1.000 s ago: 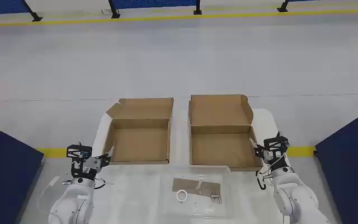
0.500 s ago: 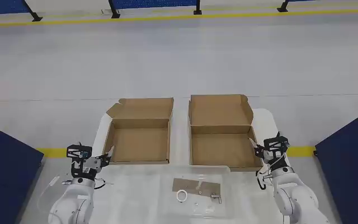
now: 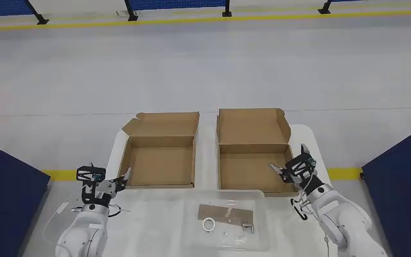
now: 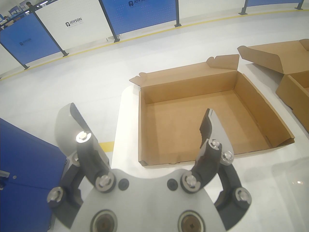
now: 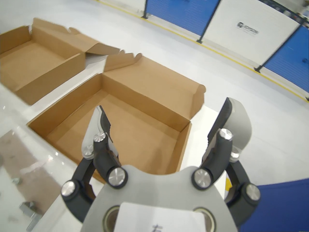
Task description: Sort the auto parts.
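Observation:
Two empty open cardboard boxes stand side by side, the left box (image 3: 160,165) (image 4: 183,114) and the right box (image 3: 252,171) (image 5: 144,131). In front of them a clear plastic tray (image 3: 253,196) (image 5: 14,143) holds a white ring (image 3: 209,224), a small metal bracket (image 3: 247,226) (image 5: 29,208) and a cardboard scrap (image 3: 221,212). My left gripper (image 3: 119,181) (image 4: 140,111) stands open and empty beside the left box's near left corner. At the right box's near right corner my right gripper (image 3: 287,159) (image 5: 164,105) hangs open and empty, angled over the box.
The white table (image 3: 205,154) ends just outside both boxes. Blue panels (image 3: 19,186) stand close on either side of the table. A strip of bare tabletop lies between the two boxes.
My right gripper has swung left and forward, from beside the right box to over its near right corner. The left arm has not moved.

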